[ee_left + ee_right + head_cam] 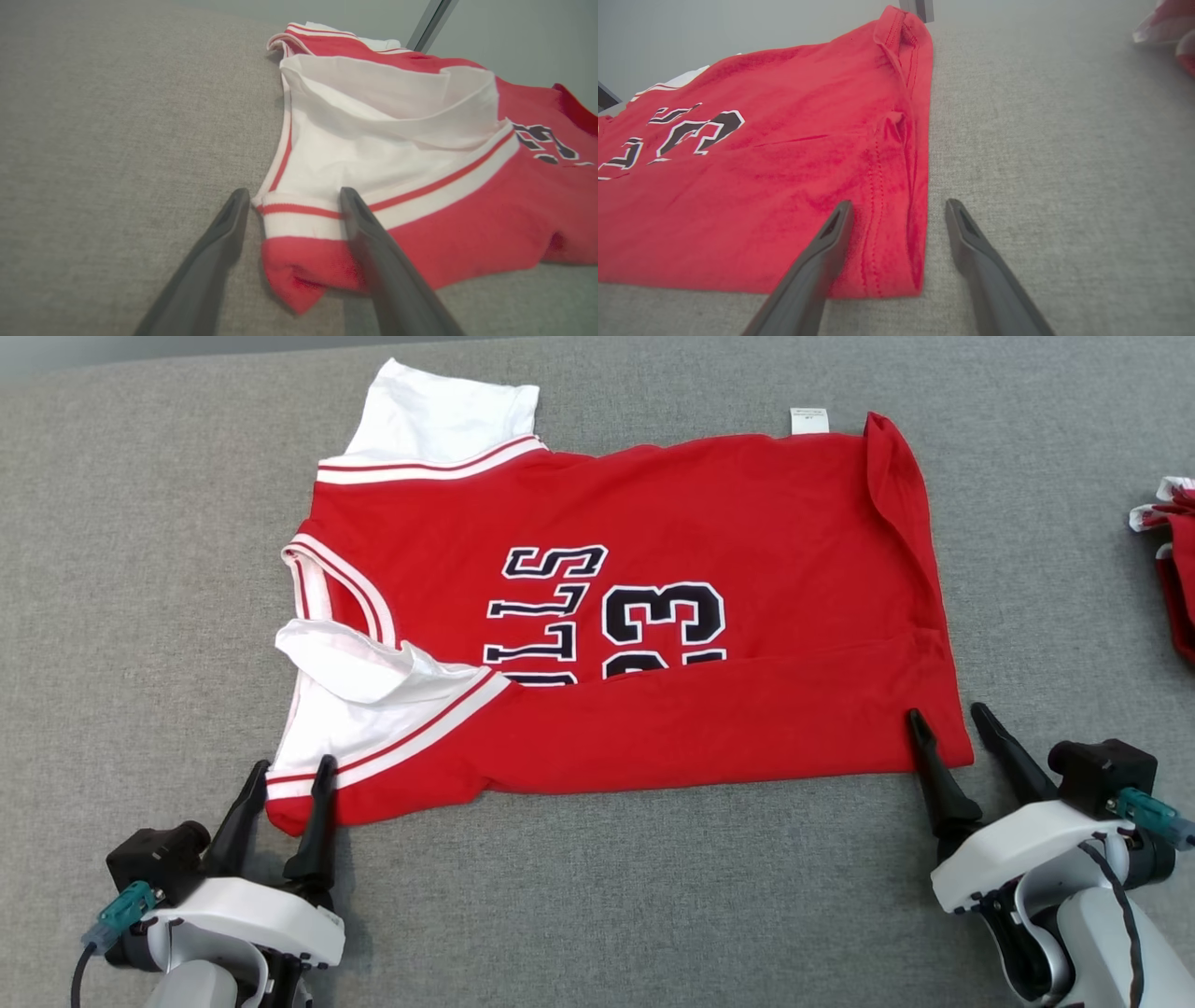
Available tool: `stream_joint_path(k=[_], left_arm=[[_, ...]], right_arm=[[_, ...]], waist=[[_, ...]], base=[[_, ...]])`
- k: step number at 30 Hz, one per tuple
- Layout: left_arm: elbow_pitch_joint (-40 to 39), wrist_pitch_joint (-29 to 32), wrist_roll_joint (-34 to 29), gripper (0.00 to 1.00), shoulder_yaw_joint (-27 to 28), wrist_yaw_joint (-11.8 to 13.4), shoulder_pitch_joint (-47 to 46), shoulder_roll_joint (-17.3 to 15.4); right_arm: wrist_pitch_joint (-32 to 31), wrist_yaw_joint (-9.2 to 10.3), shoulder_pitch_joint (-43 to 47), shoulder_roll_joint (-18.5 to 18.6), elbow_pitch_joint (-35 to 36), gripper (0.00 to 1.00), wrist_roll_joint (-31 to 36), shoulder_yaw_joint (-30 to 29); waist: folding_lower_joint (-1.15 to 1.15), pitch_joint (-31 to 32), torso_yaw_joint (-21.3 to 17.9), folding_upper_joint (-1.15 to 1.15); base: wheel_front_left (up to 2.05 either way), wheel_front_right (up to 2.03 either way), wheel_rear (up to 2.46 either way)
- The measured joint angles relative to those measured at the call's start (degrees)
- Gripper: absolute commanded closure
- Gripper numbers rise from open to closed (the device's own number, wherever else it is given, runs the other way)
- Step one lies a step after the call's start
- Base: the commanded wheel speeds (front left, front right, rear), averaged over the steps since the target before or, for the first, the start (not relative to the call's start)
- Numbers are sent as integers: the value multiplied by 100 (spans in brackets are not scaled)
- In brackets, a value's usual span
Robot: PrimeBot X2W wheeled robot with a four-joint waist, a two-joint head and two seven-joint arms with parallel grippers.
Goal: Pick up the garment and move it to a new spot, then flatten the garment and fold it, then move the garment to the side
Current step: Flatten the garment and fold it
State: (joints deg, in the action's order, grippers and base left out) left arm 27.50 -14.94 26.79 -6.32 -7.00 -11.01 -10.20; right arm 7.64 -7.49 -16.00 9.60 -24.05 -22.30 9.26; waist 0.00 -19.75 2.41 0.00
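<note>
A red jersey [653,616] with white sleeves and dark numbers lies on the grey fabric surface [597,915], its near long edge folded over the lettering. My left gripper [291,773] is open, its fingers straddling the jersey's near left corner [299,261] by the white striped sleeve band. My right gripper [945,715] is open too, one finger over the near right hem corner [887,252], the other on bare surface beside it. Nothing is clamped in either. The left wrist view shows my left gripper [292,198], the right wrist view my right gripper [899,207].
Another red and white garment [1172,551] lies bunched at the far right edge, also seen as a garment corner [1171,32]. A white care tag [808,420] pokes from the jersey's far edge. Bare grey surface runs along the near side.
</note>
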Motion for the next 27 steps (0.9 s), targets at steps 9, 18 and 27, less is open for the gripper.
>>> stream_joint_path(k=[9,18,27], left_arm=[[538,49,546,100,-399,-33,-370,-85],[243,402,1167,100,-768,-34,-337,-323],[-853,1069,1449,100,-697,294,639,-593]], right_arm=[[-57,0,-272,24,-402,93,-290,199],[-108,-3,-65,78,-221,100,-568,210],[-388,-3,1031,87,675,100,-553,-152]], waist=[[0,-19,-27,0],[0,71,-37,0],[0,333,-146,0]], base=[[0,0,0],[0,0,0],[0,0,0]])
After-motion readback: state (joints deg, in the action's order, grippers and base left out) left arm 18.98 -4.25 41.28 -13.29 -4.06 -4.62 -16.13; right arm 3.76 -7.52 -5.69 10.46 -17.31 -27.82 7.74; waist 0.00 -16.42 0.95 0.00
